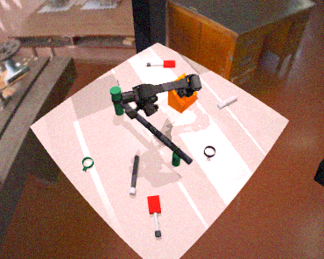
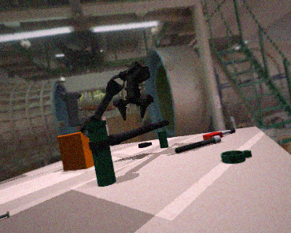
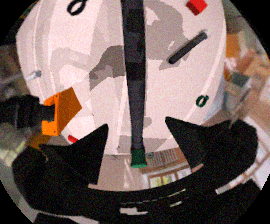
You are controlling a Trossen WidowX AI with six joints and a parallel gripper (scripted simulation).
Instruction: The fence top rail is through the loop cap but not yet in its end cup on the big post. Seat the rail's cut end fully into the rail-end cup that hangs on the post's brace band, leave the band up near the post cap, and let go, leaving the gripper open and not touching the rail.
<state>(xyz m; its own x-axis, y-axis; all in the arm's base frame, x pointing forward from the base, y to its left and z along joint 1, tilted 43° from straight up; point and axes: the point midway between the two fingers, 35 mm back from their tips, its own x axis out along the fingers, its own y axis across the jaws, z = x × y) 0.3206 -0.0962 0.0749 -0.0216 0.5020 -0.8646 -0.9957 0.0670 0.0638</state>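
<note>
The long dark round rail (image 1: 158, 131) has one end at the tall green post (image 1: 116, 101) at ten o'clock, its other end passes the short green post (image 1: 176, 158), and the black gripper (image 2: 133, 107) hangs above it, jaws wide and holding nothing.

In the top view the big post (image 1: 116, 100) stands at about ten o'clock from the board's middle, the rail (image 1: 161, 136) running from it toward five o'clock to the short post (image 1: 176, 158). The gripper (image 2: 133, 109) hangs above the rail near the big post, apart from it. A loose ring (image 1: 88, 164) lies at eight o'clock, another ring (image 1: 209, 151) at four o'clock
</note>
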